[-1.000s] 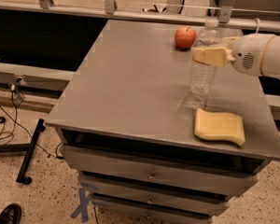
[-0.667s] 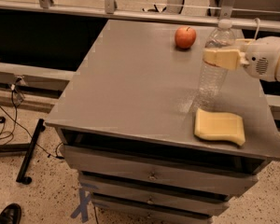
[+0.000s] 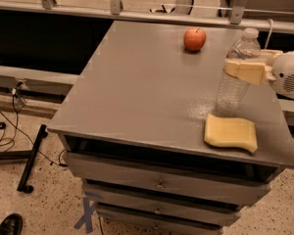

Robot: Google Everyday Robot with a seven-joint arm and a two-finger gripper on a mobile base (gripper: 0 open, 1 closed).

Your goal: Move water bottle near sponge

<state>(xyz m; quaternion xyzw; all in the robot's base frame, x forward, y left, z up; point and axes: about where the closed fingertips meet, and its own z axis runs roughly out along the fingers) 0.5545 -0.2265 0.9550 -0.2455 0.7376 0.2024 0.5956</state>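
The gripper, clasping the water bottle, hangs over the right side of a grey drawer cabinet. Far below and left of it are a speckled floor and black cables. Behind it runs a metal railing.

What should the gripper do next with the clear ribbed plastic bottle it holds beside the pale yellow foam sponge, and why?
The clear ribbed water bottle stands upright, base seemingly on the grey table just behind the flat pale yellow sponge, already near enough. So the gripper, closed on its upper half, should probably open and let go.
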